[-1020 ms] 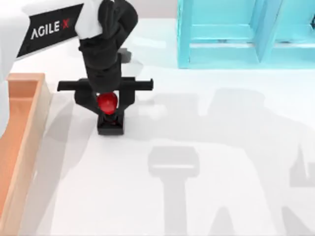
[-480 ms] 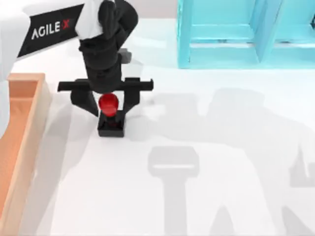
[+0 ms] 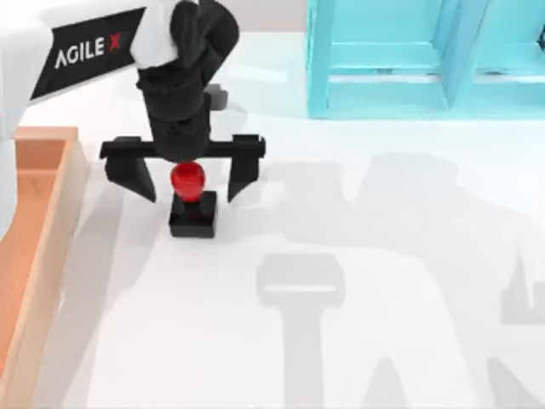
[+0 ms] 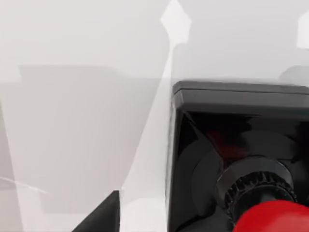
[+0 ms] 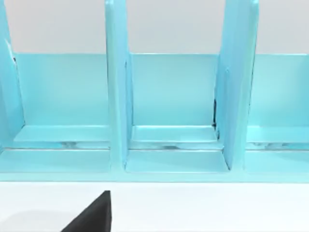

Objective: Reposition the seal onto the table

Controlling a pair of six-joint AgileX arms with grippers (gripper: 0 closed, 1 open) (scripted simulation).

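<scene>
The seal (image 3: 192, 203) stands upright on the table (image 3: 358, 256), its black square base flat on the white surface and its red knob on top, just right of the wooden tray (image 3: 38, 239) that runs along the table's left edge. The left gripper (image 3: 180, 181) hangs directly over it with its two black fingers (image 3: 132, 175) spread wide, one on each side of the knob and both clear of it. In the left wrist view the seal's base (image 4: 231, 145) sits square on the white top, the ribbed collar and red knob rising from it. The table is plain, glossy white, crossed by soft grey shadows of the arms. At the far side, right of centre, stands a light-blue shelf unit (image 3: 409, 60); the right wrist view faces its open compartments (image 5: 174, 101), with a dark fingertip (image 5: 94, 215) of the right gripper at the edge, and I cannot tell how that gripper's fingers stand
</scene>
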